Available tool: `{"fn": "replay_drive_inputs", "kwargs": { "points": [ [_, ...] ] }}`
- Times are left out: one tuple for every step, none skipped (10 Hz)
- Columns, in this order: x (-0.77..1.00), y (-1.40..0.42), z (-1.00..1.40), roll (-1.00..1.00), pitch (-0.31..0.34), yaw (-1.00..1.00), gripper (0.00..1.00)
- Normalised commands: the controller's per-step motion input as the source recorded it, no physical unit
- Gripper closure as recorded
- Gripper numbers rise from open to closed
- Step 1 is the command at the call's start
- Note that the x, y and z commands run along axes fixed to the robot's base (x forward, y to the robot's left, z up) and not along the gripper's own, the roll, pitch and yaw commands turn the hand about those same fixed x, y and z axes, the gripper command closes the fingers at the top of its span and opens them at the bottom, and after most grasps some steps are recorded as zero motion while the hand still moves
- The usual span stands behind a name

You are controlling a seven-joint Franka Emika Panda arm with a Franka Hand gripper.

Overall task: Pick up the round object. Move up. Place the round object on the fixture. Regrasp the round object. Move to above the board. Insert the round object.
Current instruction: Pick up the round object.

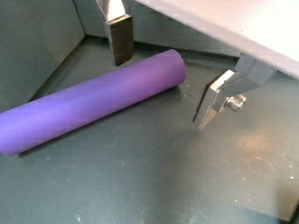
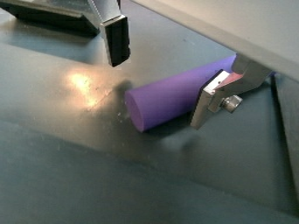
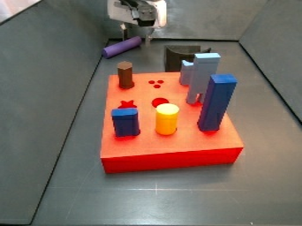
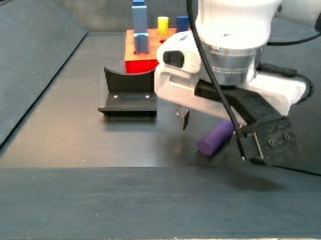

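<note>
Round object: the purple peg (image 1: 93, 98) lies flat on the grey floor (image 1: 176, 175), not yet lifted; in a side view (image 3: 123, 47) it sits at about 11 o'clock from the board, near the back wall.
End effector: the gripper (image 1: 163, 74) straddles one end of the peg with its jaws wide apart; one silver finger (image 1: 118, 39) stands beyond the peg, the other (image 1: 214, 99) just off its end face. In a wrist view (image 2: 163, 74) the near plate seems to touch or almost touch the peg's side; which, I cannot tell. Nothing is held.
Step in hand: picking up the round object, by my reading, with the fingers low around it and closing not yet done.
Doing it well: the jaws sit near the peg's end rather than its middle, so a squeeze here could let the long free end droop or swing. Closing square across the peg, pads flat on its curve, should keep it from rolling out. A slow lift is wise.
Fixture: the dark L-shaped bracket (image 4: 129, 91) stands on the floor at about 10 o'clock from the peg in a side view, near but apart.
Board: the red slab (image 3: 165, 132) carries blue blocks (image 3: 215, 101), a yellow cylinder (image 3: 168, 118) and a brown one (image 3: 125, 76), well apart from the peg.
Risk: the peg rolling when one pad meets it first.
</note>
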Motion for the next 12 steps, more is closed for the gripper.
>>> {"fn": "replay_drive_inputs", "kwargs": {
  "points": [
    [-0.03,0.17,-0.32,-0.29,-0.34,-0.05,0.0],
    [-0.06,0.17,-0.33,-0.28,-0.329,-0.07,0.0],
    [-0.08,0.11,-0.33,-0.27,-0.339,-0.07,0.0],
    [-0.15,0.01,-0.15,-0.1,-0.274,0.02,0.0],
    [-0.07,0.0,-0.01,0.02,0.0,0.0,0.0],
    [0.0,0.0,0.0,0.0,0.0,0.0,0.0],
    [0.0,0.0,0.0,0.0,0.0,0.0,1.0],
    [0.0,0.0,0.0,0.0,0.0,0.0,1.0],
    [0.0,0.0,0.0,0.0,0.0,0.0,1.0],
    [0.0,0.0,0.0,0.0,0.0,0.0,1.0],
    [0.0,0.0,0.0,0.0,0.0,0.0,1.0],
    [0.0,0.0,0.0,0.0,0.0,0.0,1.0]
  ]
}}
